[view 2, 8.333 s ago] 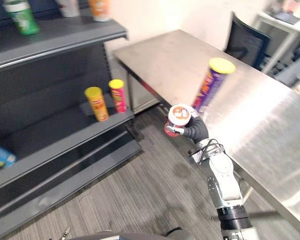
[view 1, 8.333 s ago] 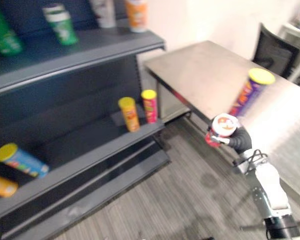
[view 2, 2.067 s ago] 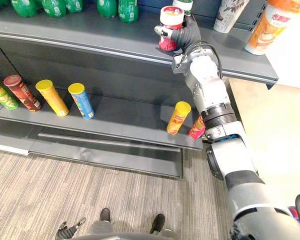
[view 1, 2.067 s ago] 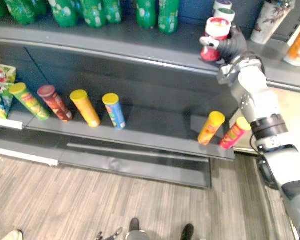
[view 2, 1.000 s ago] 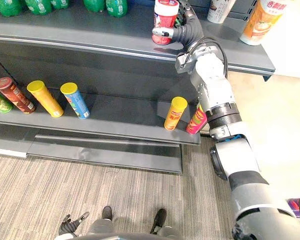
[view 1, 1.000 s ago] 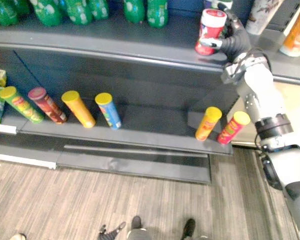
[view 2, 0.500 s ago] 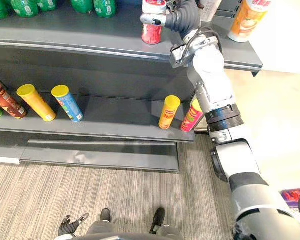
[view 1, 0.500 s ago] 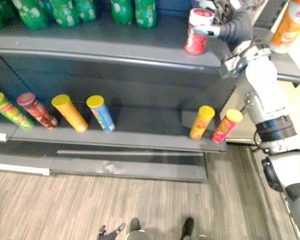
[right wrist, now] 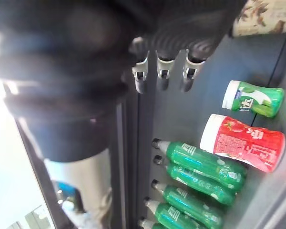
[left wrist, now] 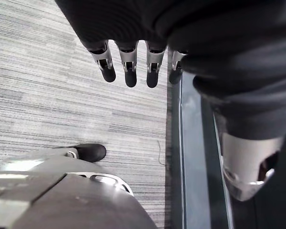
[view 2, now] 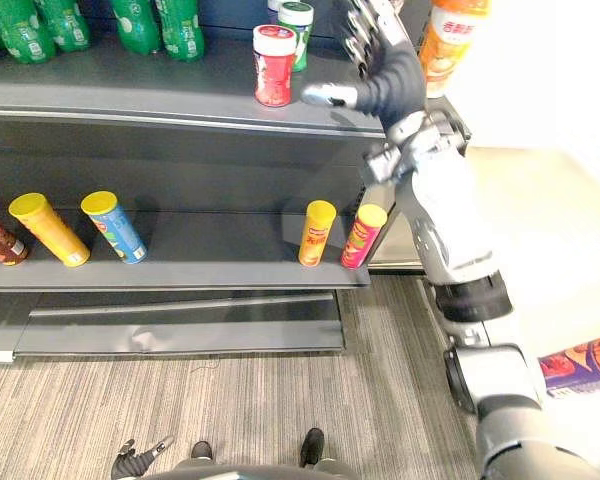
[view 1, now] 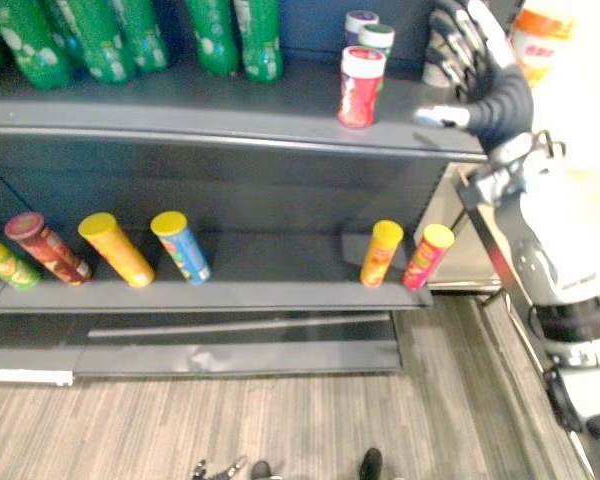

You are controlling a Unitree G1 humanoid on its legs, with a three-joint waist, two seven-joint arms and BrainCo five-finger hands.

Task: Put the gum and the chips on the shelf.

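Observation:
The red gum canister (view 1: 360, 87) with a white lid stands upright on the dark upper shelf (view 1: 180, 115), and it also shows in the right wrist view (right wrist: 243, 142). My right hand (view 2: 395, 75) hovers just right of it, open, its fingers spread and nothing in them. A gap separates the thumb from the canister. Chips cans lean on the lower shelf: an orange one (view 1: 381, 252) and a pink one (view 1: 425, 255) at the right, a blue one (view 1: 180, 245) and a yellow one (view 1: 115, 248) further left. My left hand (left wrist: 129, 64) hangs open over the floor.
A green gum canister (view 1: 376, 40) stands right behind the red one. Green bottles (view 1: 230, 35) line the upper shelf's left part. An orange cup (view 1: 540, 35) stands at its right end. A dark red can (view 1: 45, 247) leans at the lower shelf's left.
My right hand has let go of the red canister, opened and drawn off to the right. The canister now stands unheld on the upper shelf. The camera has shifted.

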